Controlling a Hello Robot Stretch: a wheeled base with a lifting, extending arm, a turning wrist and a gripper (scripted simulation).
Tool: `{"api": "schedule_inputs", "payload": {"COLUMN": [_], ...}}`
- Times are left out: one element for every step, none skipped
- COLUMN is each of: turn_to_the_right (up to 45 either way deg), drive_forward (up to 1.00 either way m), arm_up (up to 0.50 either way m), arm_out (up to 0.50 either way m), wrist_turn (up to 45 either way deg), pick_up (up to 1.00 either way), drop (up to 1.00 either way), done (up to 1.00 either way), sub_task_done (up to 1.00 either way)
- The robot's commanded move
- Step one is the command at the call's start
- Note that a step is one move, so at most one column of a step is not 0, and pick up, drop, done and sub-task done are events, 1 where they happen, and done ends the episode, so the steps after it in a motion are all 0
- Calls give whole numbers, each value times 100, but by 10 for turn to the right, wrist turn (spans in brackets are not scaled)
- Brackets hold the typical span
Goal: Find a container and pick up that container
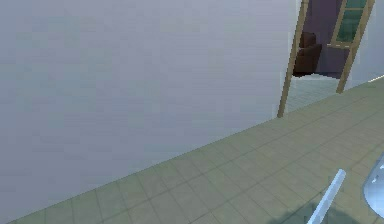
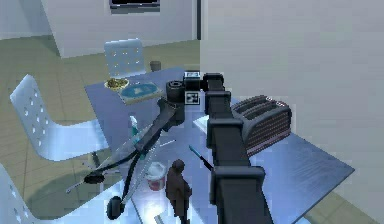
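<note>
In the arm side view the dark arm (image 2: 225,150) rises from the bottom edge to two white marker squares (image 2: 190,90). From there the gripper (image 2: 106,193) reaches down to the left over a glassy blue table (image 2: 300,175). Its thin fingers (image 2: 96,179) end near the table's near-left edge. A small pale cup-like container (image 2: 157,177) stands on the table close to the fingers. A flat rectangular object with a teal oval on it and a small bowl (image 2: 118,83) lie farther out. I cannot tell whether the gripper holds anything.
A dark toaster (image 2: 262,120), a brown figurine (image 2: 180,190) and a small bottle (image 2: 133,125) share the table. White chairs (image 2: 40,120) stand around it. In the forward view a grey wall (image 1: 130,80) runs along tiled floor (image 1: 230,170) to a doorway (image 1: 320,50).
</note>
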Motion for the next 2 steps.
{"api": "schedule_inputs", "payload": {"turn_to_the_right": [0, 0], "drive_forward": [0, 0], "arm_up": [0, 0], "arm_out": [0, 0], "wrist_turn": [450, 450], "pick_up": [0, 0], "drop": [0, 0], "done": [0, 0], "sub_task_done": [0, 0]}}
